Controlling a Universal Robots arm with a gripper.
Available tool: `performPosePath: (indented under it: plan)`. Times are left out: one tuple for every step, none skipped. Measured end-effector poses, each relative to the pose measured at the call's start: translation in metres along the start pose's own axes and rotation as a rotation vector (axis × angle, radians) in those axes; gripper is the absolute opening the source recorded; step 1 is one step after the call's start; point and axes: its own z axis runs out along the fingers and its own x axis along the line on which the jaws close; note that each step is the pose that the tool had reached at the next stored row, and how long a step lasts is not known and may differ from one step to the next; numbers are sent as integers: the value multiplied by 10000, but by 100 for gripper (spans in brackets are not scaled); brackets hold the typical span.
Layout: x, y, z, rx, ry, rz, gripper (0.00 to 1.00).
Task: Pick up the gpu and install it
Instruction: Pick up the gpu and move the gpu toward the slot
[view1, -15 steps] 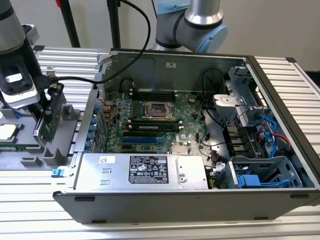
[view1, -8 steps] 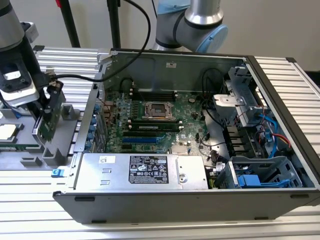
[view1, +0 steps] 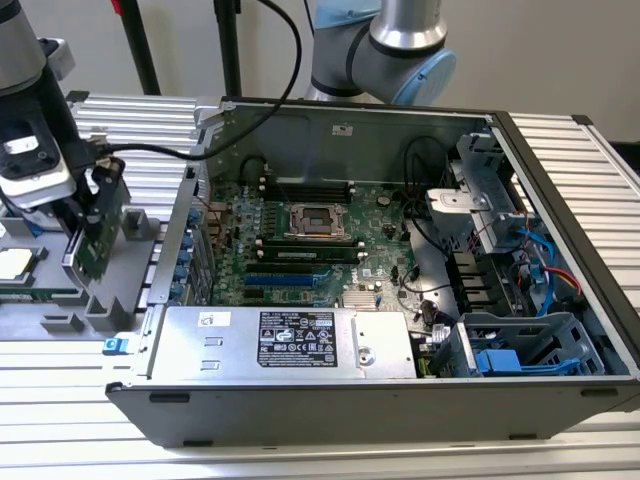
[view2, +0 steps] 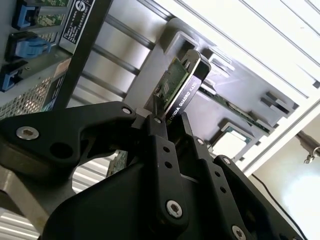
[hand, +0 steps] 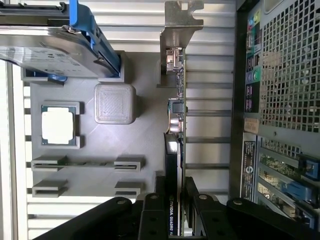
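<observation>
The gpu (view1: 100, 235) is a thin card with a green board face, standing on edge over the grey parts holder (view1: 125, 290) at the exterior view's left. My gripper (view1: 92, 205) is shut on its upper edge. In the second wrist view the black fingers (view2: 159, 137) clamp the gpu (view2: 182, 82), green board on one side and black cooler on the other. The first wrist view shows the gpu (hand: 175, 125) edge-on between the gripper (hand: 175, 205) jaws, its silver bracket (hand: 177, 25) at the far end. Whether the card is clear of its slot I cannot tell.
The open computer case (view1: 560, 200) lies to the exterior view's right, with the motherboard (view1: 300, 240) and a silver power supply (view1: 290, 340) inside. On the grey holder (hand: 145, 90) sit a processor chip (hand: 58, 125), a hard drive (hand: 45, 50) and a memory stick (hand: 87, 163).
</observation>
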Motion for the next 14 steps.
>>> performPosePath:
  plan:
    - [0, 0, -6, 0, 0, 0, 0]
    - [0, 0, -12, -1, 0, 0, 0]
    - [0, 0, -18, 0, 0, 0, 0]
    - [-1, 0, -24, 0, 0, 0, 0]
    - [-1, 0, -30, 0, 0, 0, 0]
    - [-1, 0, -35, -1, -1, 0, 0]
    - [-1, 0, -41, 0, 0, 0, 0]
    - [-1, 0, -47, 0, 0, 0, 0]
    - [-1, 0, -53, 0, 0, 0, 0]
    - [-1, 0, -59, 1, 1, 0, 0]
    - [-1, 0, -65, 0, 1, 0, 0]
    - [-1, 0, -71, 0, 1, 0, 0]
    - [-1, 0, -78, 0, 1, 0, 0]
    - [-2, 0, -84, 0, 0, 0, 0]
